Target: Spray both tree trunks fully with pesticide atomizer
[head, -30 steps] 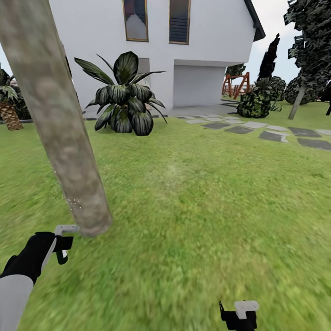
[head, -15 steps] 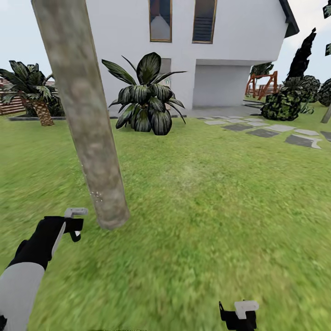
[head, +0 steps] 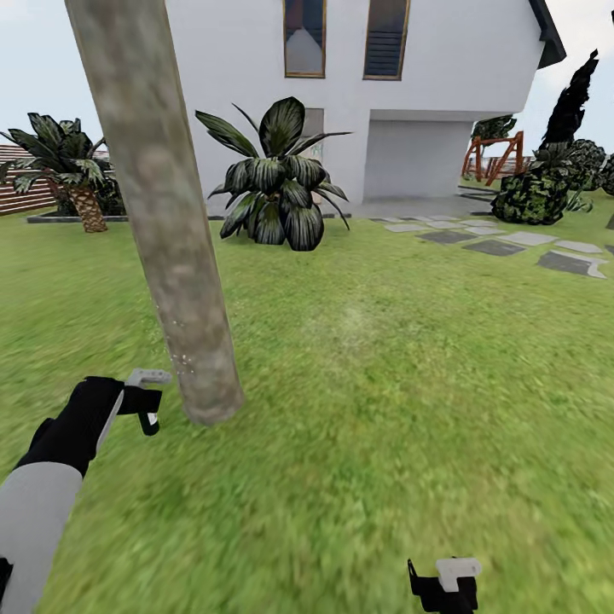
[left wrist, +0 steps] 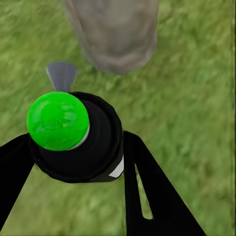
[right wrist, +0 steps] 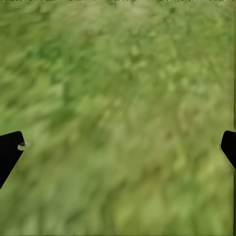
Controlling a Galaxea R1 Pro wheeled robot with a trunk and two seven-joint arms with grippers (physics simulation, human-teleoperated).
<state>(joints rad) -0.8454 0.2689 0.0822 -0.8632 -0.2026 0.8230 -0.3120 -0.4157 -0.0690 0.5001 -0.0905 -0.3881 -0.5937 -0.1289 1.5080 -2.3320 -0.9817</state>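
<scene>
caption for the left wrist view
Left gripper holds the green-capped pesticide atomizer near the pale tree trunk base on grass.

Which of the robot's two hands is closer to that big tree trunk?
The left. The left gripper, holding the atomizer, sits right beside the base of the tree trunk. The right gripper hangs far off over open lawn, empty.

Open lawn right of the tree trunk, free for passage out to the grey paving. Just beside the trunk's base on its left, tight room, taken by the left gripper clamped on the atomizer. Beyond the trunk, blocked by a broad-leaved plant and the white house wall. Well left of the trunk, a short palm.
</scene>
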